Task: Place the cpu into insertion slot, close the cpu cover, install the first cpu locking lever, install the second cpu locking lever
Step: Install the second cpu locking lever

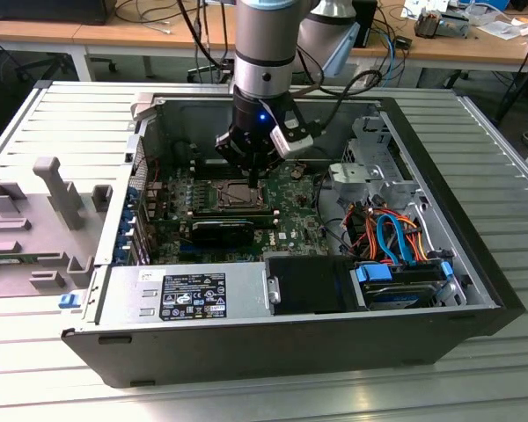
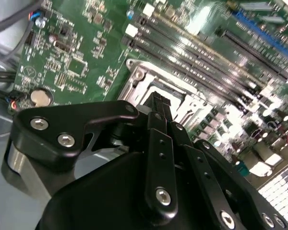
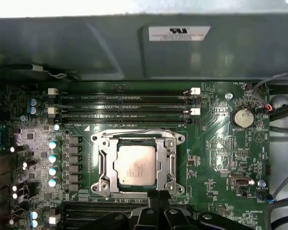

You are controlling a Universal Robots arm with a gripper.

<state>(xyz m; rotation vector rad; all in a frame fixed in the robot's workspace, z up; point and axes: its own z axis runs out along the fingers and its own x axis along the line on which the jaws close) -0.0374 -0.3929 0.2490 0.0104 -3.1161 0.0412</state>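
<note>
The cpu [image 3: 136, 165], a small silver-grey square chip, lies flat in the insertion slot [image 3: 103, 165] on the green motherboard [image 3: 216, 158], and in the first wrist view the cpu cover [image 3: 172, 158] is down around it as a thin metal frame, with the chip's top showing through its square window. A thin wire lever [image 3: 134, 132] runs along the side of the socket nearest the long black memory slots [image 3: 125, 108]. The gripper [image 3: 158, 200] sits just at the socket's edge on the side away from those slots; its black fingers [image 3: 153, 196] stand close together with their tips pressed side by side, and nothing can be made out between them. In the second wrist view the gripper [image 2: 156, 101] reaches down to the silver rim of the socket, the fingers [image 2: 158, 108] meeting at the metal frame, though whether they touch it cannot be told. In the exterior view the arm [image 1: 264, 53] stands upright over the open computer case [image 1: 475, 290], with the gripper [image 1: 251, 178] low above the socket in the middle of the board. A round coin battery [image 3: 243, 117] sits on the board well apart from the socket, and bundled orange and blue cables [image 1: 392, 233] lie in the case toward the exterior view's right. The case rests on a ribbed metal table [image 1: 62, 114], with grey plastic fixtures [image 1: 35, 220] beside it at the exterior view's left.
</note>
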